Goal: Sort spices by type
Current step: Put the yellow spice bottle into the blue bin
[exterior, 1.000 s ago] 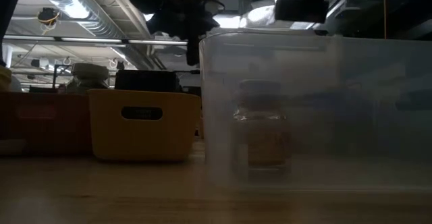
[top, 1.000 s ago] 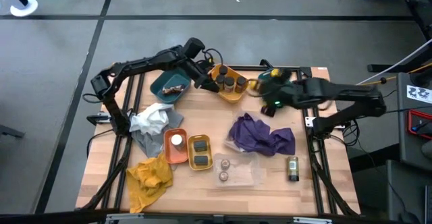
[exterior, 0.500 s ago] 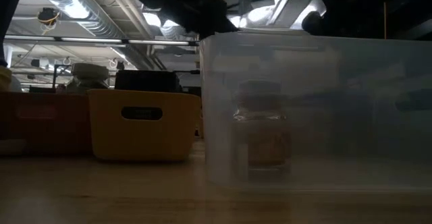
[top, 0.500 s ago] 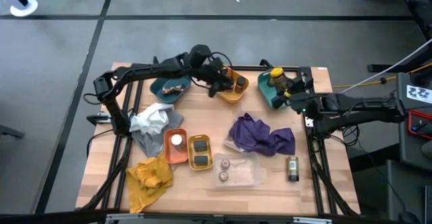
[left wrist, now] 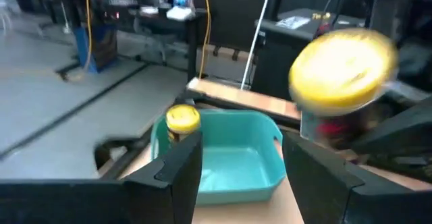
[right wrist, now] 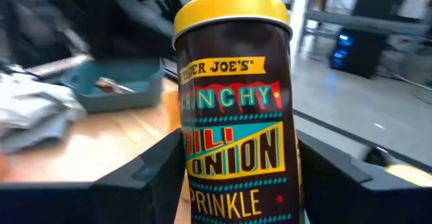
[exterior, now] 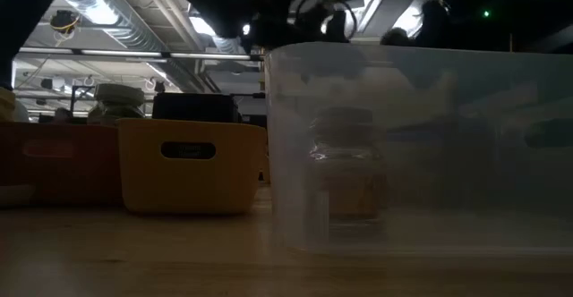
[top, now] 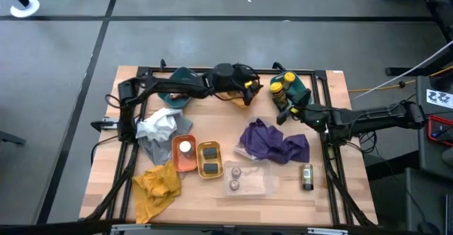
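Observation:
A yellow-lidded spice jar with a dark printed label stands between the fingers of my right gripper, which is shut on it. In the high view its lid shows at the near-left side of the far teal tray, with my right gripper beside it. A second yellow-lidded jar stands in that tray. My left gripper is open with nothing between its fingers. It reaches along the far edge, pointing at the teal tray. My right gripper pinches the jar's label-covered body between its two fingers, one on each side. The fingers come about level from the table's right side. The lid stays upward. The jar's base is out of view.
The left arm covers the yellow tray of jars. Nearer lie a purple cloth, a grey and white cloth, a yellow cloth, an orange tray, a tray of tins, a clear tray and a loose jar.
My left gripper has swung along the far edge toward the table's right, from the yellow tray's left side to its right side, and has rolled. My right gripper has come down and turned level as its arm stretched flat toward the right edge.

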